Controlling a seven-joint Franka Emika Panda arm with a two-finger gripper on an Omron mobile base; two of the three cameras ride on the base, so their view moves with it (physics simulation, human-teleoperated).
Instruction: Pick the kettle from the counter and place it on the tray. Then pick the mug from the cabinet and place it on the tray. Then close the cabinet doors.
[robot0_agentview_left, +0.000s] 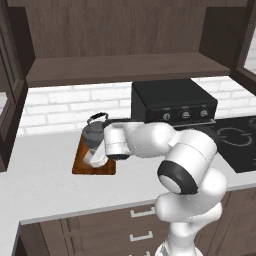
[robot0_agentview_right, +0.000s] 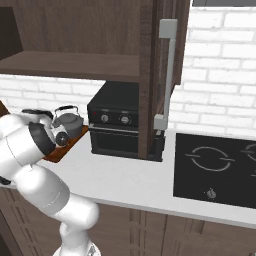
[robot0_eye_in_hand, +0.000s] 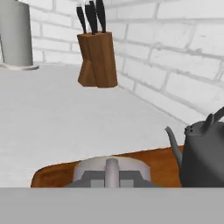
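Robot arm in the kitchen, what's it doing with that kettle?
The white robot arm's gripper is shut on the small pale grey-white mug, low over the flat reddish-brown wooden tray on the pale counter. The squat dark grey kettle already stands on that tray. The dark brown cabinet door is still open.

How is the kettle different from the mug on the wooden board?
The kettle is dark grey, while the mug is pale grey-white. The kettle is the taller and bigger of the two. The kettle has a thin curved spout and an arched handle over its top; the mug has a handle on its side. Both sit on the reddish-brown tray, side by side on the pale counter.
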